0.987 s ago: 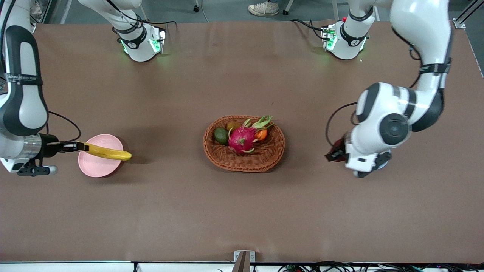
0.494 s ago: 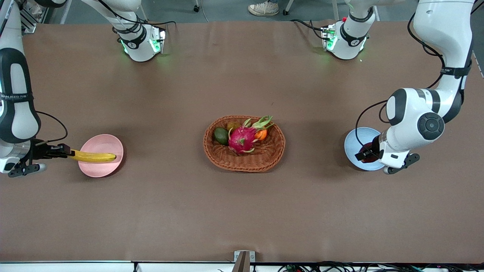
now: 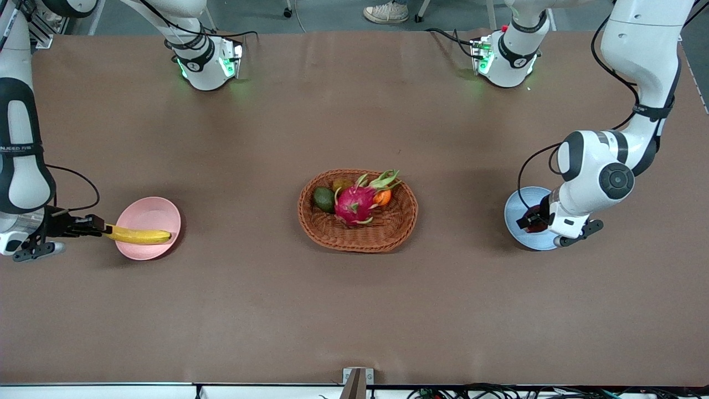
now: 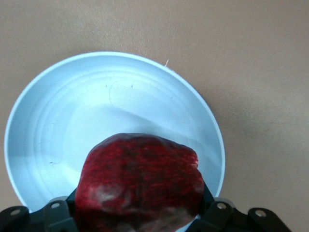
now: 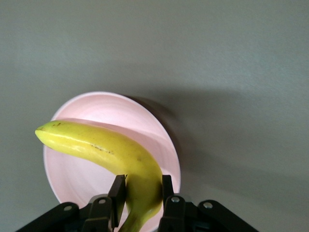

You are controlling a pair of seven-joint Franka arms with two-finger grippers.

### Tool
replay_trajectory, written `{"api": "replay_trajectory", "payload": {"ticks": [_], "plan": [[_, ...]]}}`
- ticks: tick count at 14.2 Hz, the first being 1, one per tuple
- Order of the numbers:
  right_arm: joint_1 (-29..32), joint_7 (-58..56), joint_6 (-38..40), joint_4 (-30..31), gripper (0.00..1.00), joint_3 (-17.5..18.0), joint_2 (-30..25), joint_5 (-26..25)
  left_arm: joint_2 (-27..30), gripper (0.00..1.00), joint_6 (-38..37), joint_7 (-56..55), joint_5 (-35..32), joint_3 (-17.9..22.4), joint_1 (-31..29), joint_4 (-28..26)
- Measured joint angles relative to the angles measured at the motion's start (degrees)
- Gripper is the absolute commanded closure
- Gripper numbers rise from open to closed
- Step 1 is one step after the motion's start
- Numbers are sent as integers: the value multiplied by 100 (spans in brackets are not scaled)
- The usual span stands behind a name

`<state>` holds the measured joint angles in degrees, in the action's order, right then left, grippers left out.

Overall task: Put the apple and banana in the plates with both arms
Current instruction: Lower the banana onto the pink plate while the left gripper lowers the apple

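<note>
Centrally, an oval brown wicker basket (image 3: 358,211) is seen on the brown table (image 3: 354,310); in it lie a bright pink dragon fruit w/ green scales (image 3: 354,204), a dark green avocado (image 3: 324,199) at its 9 o'clock, a small orange fruit (image 3: 383,197) at its 3 o'clock.

Toward the right arm's end, a round pale pink plastic plate (image 3: 148,219) is crossed by the long curved yellow banana (image 3: 138,236), held over it. The banana's stem end is pinched by the right gripper (image 5: 141,195), fingers (image 5: 117,192) pressed on both sides.

Toward the left arm's end, a round light blue plastic plate (image 4: 72,111) is seen under the dark maroon-red lumpy apple (image 4: 140,186), clamped by the left gripper (image 3: 530,220); contact w/ the plate can't be told.
</note>
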<state>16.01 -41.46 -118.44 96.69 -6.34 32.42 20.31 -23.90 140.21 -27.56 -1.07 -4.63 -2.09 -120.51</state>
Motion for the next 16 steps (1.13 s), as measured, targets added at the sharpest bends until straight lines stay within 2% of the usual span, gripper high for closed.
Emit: {"api": "replay_trajectory", "payload": {"ticks": [2,3,4,5,6,9,11,13,16], "plan": [[65,-2,42,49,97,-1,6,256,-49,34,21,0,0,1,-15,-3],[113,-42,53,92,95,-1,19,344,-53,26,21,3,0,1,-37,-8],[155,-88,53,123,76,-1,38,382,-53,11,21,15,0,1,-60,-11],[186,-112,53,147,30,-1,62,406,-53,0,24,36,0,0,-77,-10],[207,-126,53,154,0,0,90,421,-49,0,34,41,0,0,-87,-9],[220,-133,53,148,0,10,114,465,104,0,48,41,0,-1,-91,28],[215,-134,63,109,0,49,109,511,406,0,-117,41,0,-1,-93,82],[174,-129,215,-81,0,95,84,524,797,1,-654,80,0,-4,-93,260],[-61,299,492,-436,0,105,-110,431,1253,0,-1779,509,0,-5,-94,868]]}}
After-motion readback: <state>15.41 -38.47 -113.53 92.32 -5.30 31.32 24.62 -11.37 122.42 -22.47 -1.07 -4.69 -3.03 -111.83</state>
